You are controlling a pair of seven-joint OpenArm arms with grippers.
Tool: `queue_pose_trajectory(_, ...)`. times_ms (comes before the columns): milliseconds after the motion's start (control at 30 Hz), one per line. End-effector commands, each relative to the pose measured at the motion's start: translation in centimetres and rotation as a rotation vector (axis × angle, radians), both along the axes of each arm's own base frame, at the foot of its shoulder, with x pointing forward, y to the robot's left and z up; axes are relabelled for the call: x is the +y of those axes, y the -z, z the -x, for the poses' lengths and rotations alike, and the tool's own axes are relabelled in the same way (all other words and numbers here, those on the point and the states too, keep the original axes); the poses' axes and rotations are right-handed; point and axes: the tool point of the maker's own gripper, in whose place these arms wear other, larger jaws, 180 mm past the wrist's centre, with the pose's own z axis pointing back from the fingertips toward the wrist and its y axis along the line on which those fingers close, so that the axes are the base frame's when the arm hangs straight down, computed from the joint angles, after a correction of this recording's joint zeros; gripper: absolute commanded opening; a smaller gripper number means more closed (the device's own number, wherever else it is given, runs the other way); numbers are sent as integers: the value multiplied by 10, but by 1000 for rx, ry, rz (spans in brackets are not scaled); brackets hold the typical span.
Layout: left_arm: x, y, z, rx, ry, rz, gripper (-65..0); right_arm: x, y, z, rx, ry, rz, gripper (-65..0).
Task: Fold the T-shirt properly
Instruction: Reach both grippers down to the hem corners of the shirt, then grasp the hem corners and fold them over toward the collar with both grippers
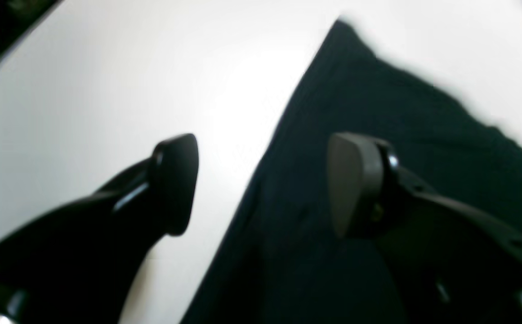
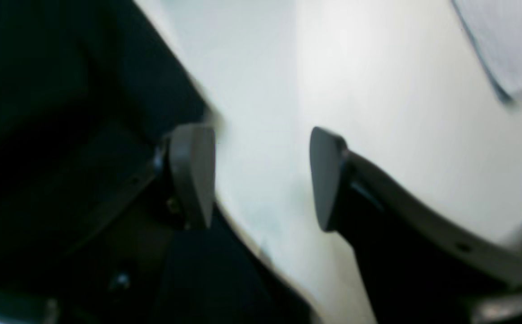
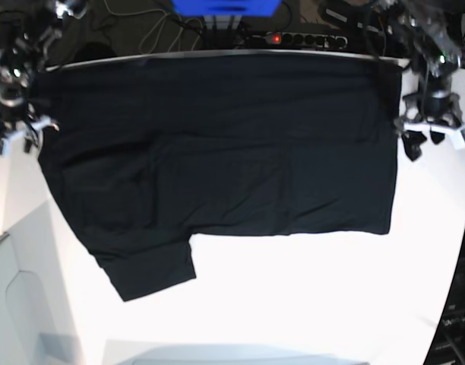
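Observation:
The black T-shirt (image 3: 217, 152) lies spread across the white table (image 3: 308, 304), with one sleeve (image 3: 149, 266) sticking out toward the near left. No print shows on it. My left gripper (image 3: 416, 141) hovers at the shirt's right edge. In the left wrist view it (image 1: 261, 184) is open over that edge, one finger (image 1: 355, 184) above the black cloth (image 1: 377, 103) and the other above bare table. At the shirt's left edge, my right gripper (image 3: 23, 131) is also open (image 2: 261, 177), with the cloth (image 2: 63, 90) under one finger (image 2: 193, 175). Neither gripper holds anything.
A power strip (image 3: 293, 38) with a red light, a blue object (image 3: 225, 7) and cables sit behind the table's far edge. A grey panel (image 3: 20, 304) borders the table at the near left. The table's right edge (image 3: 464, 228) runs close to the left arm.

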Motion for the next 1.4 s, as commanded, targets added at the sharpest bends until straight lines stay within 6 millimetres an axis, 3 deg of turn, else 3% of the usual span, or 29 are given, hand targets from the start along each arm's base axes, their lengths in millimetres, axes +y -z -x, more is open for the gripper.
queue_pose_trajectory(0, 6, -8, -9, -38, -16, -5, -217, 3, -15, -22, -62, -41, 12, -302)
queue_pose_trajectory(100, 9, -1, -36, -76, -35, 62, -217, 28, -10, -72, -78, -144, -29, -302)
queue_pose_trajectory(200, 10, 6, -60, -70, -17, 74, -217, 36, -4, -107, -71, -193, -62, -302)
queue_pose_trajectory(400, 6, 16, -109, -17, 23, 43, -217, 22, -5, -178, -73, -186, -153, -302)
queue_pose_trajectory(567, 0, 29, -138, 38, 42, 40, -217, 15, 3, -211, -84, -171, -236, -302)
queue_pose_trajectory(700, -1, 32, -160, 18, 59, -13, -217, 31, 24, -219, -69, -237, -234, -302)
queue_pose_trajectory(833, -12, 35, -180, 13, 116, -71, -217, 48, 28, -224, -91, -293, -215, -302)
queue_pose_trajectory(1167, -8, 68, -192, 55, 101, -14, -217, 66, 35, -225, -82, -317, -232, -306)
queue_pose_trajectory(1367, -15, 75, -199, 53, 124, -17, -217, 70, 73, -207, 9, -290, -296, -319)
